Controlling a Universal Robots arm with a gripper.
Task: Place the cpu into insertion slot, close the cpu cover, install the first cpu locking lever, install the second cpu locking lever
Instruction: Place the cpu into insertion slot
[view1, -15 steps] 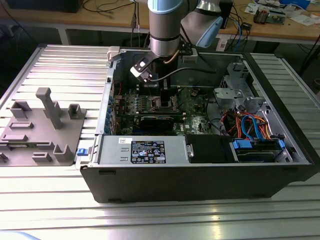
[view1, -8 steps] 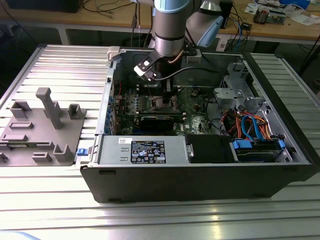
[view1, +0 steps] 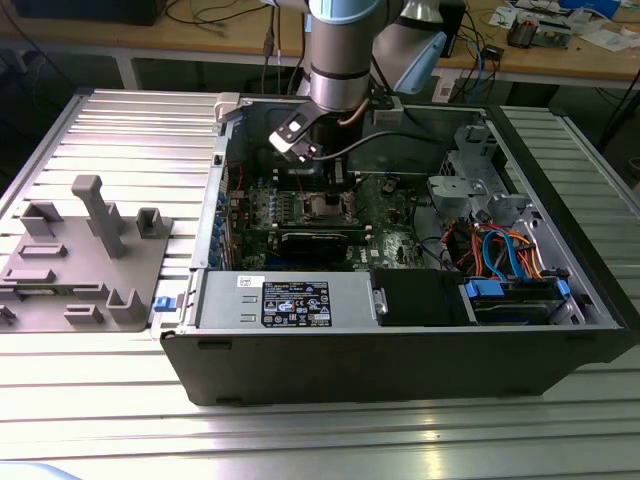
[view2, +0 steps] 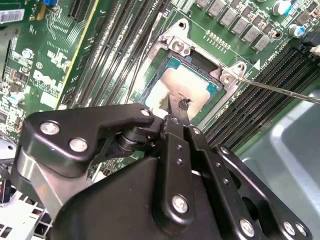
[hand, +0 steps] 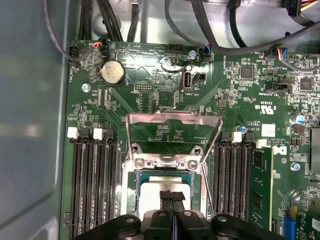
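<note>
In both wrist views the cpu (hand: 150, 192) (view2: 185, 82) lies flat in the insertion slot (hand: 165, 162) (view2: 227, 75), its dull silver top facing up. The cpu cover (hand: 172, 117) stands raised on its hinge, with green board showing through its window. My gripper (hand: 172, 196) (view2: 182, 104) is just above the cpu's top, its thin black fingertips pressed together; whether they touch the chip I cannot tell. A thin metal lever rod (view2: 280, 91) juts out from the socket's corner. In the exterior view the gripper (view1: 300, 142) hangs over the socket (view1: 325, 205) inside the open computer case.
Long black memory slots (hand: 95, 180) (hand: 232, 175) flank the socket on both sides. A black card (view1: 315, 243) and the power supply (view1: 285, 300) lie nearer the case front. Cables (view1: 500, 250) and a drive cage fill the exterior view's right. A grey fixture (view1: 90, 250) sits outside on the left.
</note>
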